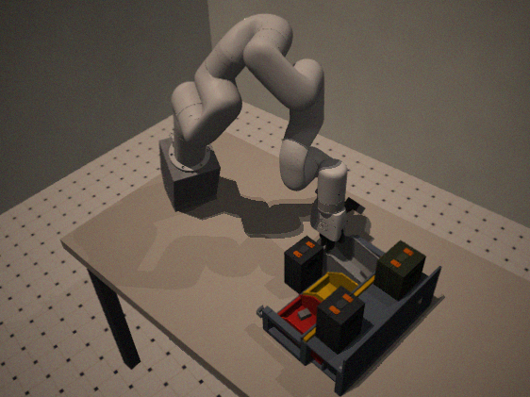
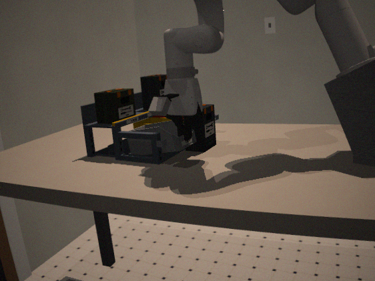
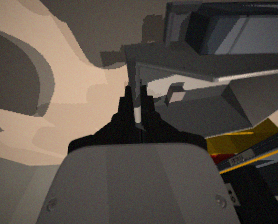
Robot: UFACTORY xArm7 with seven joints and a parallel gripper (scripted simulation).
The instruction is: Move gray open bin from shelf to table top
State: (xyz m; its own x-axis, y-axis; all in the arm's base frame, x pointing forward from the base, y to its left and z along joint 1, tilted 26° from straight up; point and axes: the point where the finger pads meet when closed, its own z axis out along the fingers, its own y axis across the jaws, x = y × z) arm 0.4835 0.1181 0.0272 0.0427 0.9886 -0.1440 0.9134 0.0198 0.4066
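Observation:
The gray open bin (image 1: 368,257) (image 2: 165,131) (image 3: 222,112) is at one end of the shelf (image 1: 379,305) (image 2: 89,142). It looks partly out through the open front and slightly tilted, with its side showing above the low end rail. A small gray part (image 3: 176,95) shows inside the red bin. My gripper (image 1: 328,246) (image 2: 188,138) (image 3: 136,94) points down and is shut on the gray bin's front wall. The bin's base and any contact under it are hidden. The yellow bin (image 1: 334,281) (image 3: 257,137) and the red bin (image 1: 294,309) sit beside it, open fronts out.
A black box (image 1: 302,265) (image 2: 209,143) stands on the table (image 1: 189,312) close beside the gripper, in front of the shelf. A second black box (image 1: 339,323) (image 2: 151,89) and a dark green box (image 1: 401,272) (image 2: 110,109) stand on top of the shelf.

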